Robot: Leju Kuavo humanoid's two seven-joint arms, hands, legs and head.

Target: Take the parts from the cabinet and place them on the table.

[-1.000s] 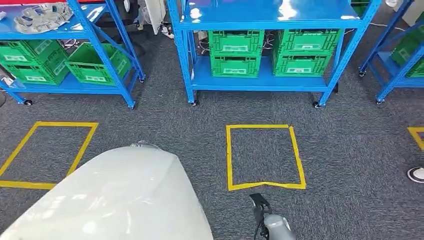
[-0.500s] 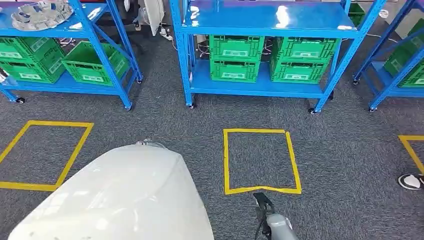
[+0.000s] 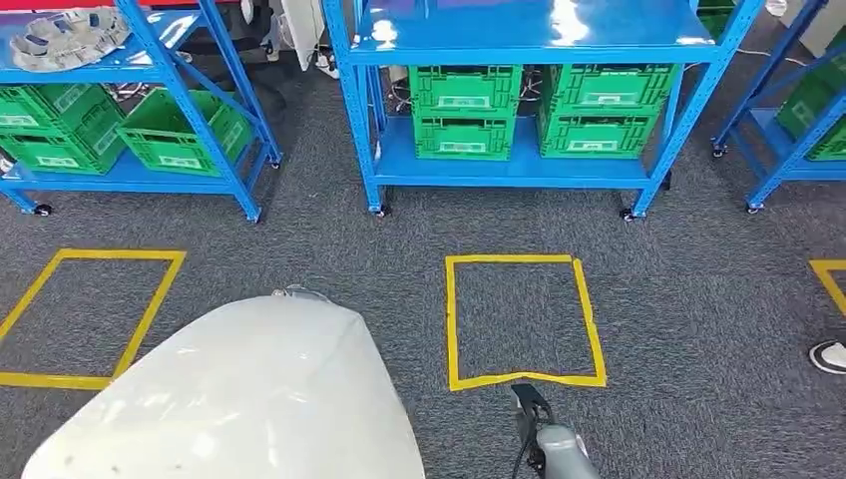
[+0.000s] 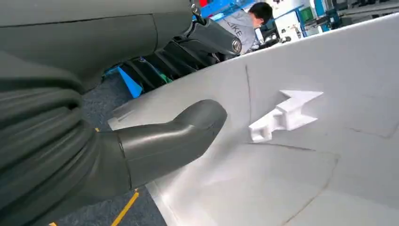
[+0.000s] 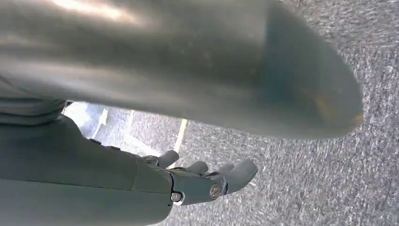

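A large white curved part takes up the lower left of the head view. In the left wrist view my left hand holds this white part, with the thumb pressed on its face and the darker fingers behind its edge. A small raised white tab stands on the face. My right hand hangs low over the carpet near a yellow taped square. In the right wrist view the right hand has its fingers stretched out and holds nothing.
Blue shelf racks with green crates stand ahead on grey carpet. A grey tray of parts lies on the left rack. Another taped square is at left. A person's shoe is at the right edge.
The whole picture sways slightly as the camera moves. The white part stays in my left hand and the right hand keeps hanging.
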